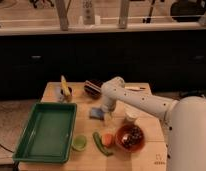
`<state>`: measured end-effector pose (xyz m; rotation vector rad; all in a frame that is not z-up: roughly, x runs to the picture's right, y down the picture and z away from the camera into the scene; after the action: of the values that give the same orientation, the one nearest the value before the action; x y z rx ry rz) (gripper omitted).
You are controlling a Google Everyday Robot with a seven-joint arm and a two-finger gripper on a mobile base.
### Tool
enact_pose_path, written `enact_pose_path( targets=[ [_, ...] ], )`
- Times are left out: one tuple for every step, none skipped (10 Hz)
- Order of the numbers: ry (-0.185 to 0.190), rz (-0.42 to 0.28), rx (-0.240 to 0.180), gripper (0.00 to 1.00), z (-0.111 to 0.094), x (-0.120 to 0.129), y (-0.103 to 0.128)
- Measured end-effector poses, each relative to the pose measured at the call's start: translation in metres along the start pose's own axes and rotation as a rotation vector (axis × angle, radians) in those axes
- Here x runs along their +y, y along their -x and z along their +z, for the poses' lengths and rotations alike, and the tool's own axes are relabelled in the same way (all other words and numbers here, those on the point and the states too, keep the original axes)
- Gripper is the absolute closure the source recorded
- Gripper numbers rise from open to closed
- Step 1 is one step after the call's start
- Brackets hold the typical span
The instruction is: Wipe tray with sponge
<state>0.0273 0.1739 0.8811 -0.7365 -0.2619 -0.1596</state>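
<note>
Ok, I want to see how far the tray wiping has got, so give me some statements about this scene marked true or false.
1. The sponge lies inside the tray. False: it lies on the table, to the right of the tray in the picture.
2. The claw is down at the sponge's right edge. True.
3. The light-green cup stands inside the tray. False: it stands on the table by the tray's near right corner.
4. The orange-brown bowl sits outside the tray. True.
</note>
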Motion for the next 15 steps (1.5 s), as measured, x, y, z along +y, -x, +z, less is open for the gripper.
enact_pose_path(
  targets=[
    [0.001,0.001,0.0,0.46,0.0,0.0,0.0],
    [0.005,0.001,0.001,0.58,0.001,0.001,-0.001],
    [0.005,0.003,0.003,0.67,0.001,0.002,-0.001],
    [0.005,0.005,0.005,0.75,0.002,0.002,-0.001],
    [0.002,0.002,0.01,0.88,-0.001,0.004,-0.003],
    [-0.004,0.001,0.014,0.96,-0.009,0.005,-0.004],
    [-0.007,-0.002,0.019,0.98,-0.019,0.006,-0.005],
    [-0.012,-0.003,0.023,0.98,-0.026,0.007,-0.005],
    [-0.015,-0.005,0.03,0.98,-0.03,0.009,-0.005],
    [-0.021,-0.007,0.035,0.98,-0.034,0.009,-0.004],
    [-0.026,-0.011,0.041,0.98,-0.042,0.009,-0.001],
    [-0.026,-0.021,0.05,0.98,-0.055,0.011,0.004],
    [-0.027,-0.027,0.057,0.98,-0.065,0.012,0.008],
    [-0.028,-0.035,0.065,0.97,-0.075,0.014,0.014],
    [-0.028,-0.041,0.069,0.9,-0.08,0.015,0.017]
  ],
)
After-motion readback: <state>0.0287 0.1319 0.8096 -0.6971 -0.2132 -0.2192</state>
